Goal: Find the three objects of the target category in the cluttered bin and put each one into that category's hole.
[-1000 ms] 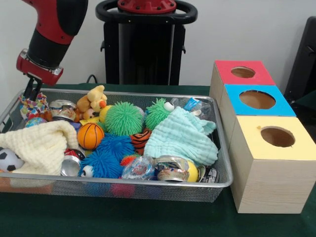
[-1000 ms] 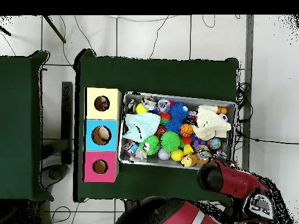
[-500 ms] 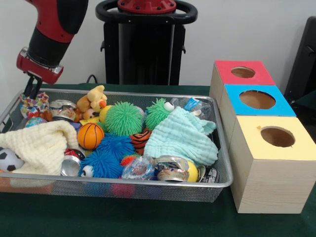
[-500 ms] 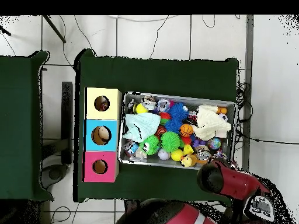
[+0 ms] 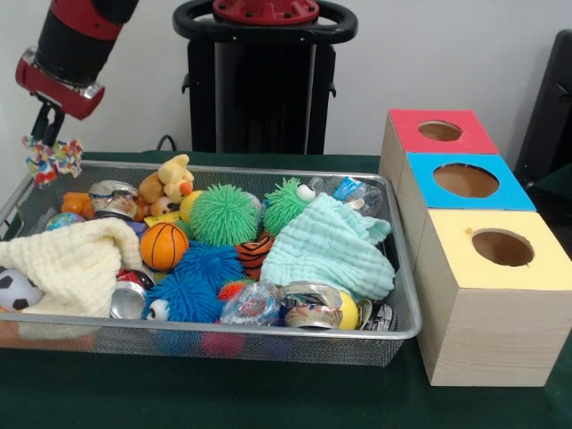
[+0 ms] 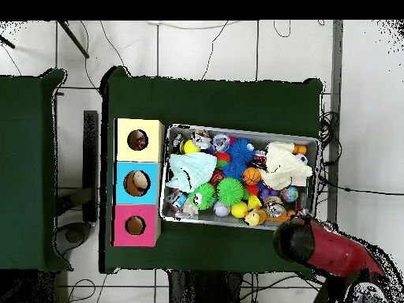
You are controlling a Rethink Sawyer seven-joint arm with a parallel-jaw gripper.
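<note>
Above the far left corner of the mesh bin [image 5: 407, 332], as the front view shows it, my end effector [image 5: 42, 134] pinches a small multicoloured knotted toy [image 5: 52, 159] by its top, so the toy dangles free of the clutter with nothing else hooked on. I judge this to be one of the target pieces, held high enough for the carry to clear the bin's rim. In the overhead view the red arm [image 6: 323, 251] covers the end effector, so I cannot confirm the grip from there.

Three boxes stand in a row just beside the bin on the green tabletop [image 5: 268, 398]: the red box [image 5: 438, 132], the blue box [image 5: 465, 182] and the yellow box [image 5: 500, 248], each with a round hole on top. They sit on the opposite side of the bin from the toy, so the carry must cross the whole pile.

Below, the bin is heaped with a cream cloth [image 5: 71, 264], a mint cloth [image 5: 326, 250], a small basketball [image 5: 164, 246] and spiky green and blue balls. The cloths drape over other items, so any remaining targets may be hidden underneath. Which hole suits this toy I cannot tell.
</note>
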